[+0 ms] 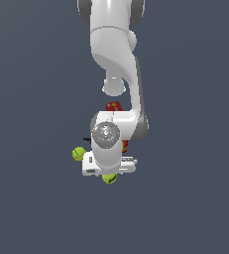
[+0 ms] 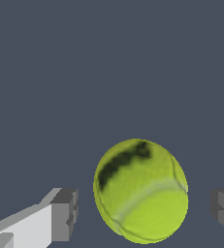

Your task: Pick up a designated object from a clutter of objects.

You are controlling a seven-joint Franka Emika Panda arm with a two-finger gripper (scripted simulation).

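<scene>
A yellow-green tennis ball (image 2: 140, 191) with a dark logo mark lies on the grey floor between my fingers in the wrist view. My gripper (image 2: 145, 213) is open, with a gap between the ball and each grey fingertip (image 2: 65, 213). In the exterior view this ball (image 1: 110, 179) peeks out from under the white hand, which hides my gripper's fingertips. The second, identical ball (image 1: 78, 154) lies apart, to the exterior view's left of the hand.
A red and orange printed box (image 1: 114, 106) shows behind the arm, mostly hidden by the wrist. A tiny black item (image 1: 86, 139) sticks out at the exterior view's left of the wrist. The white arm (image 1: 113, 44) reaches down from the top.
</scene>
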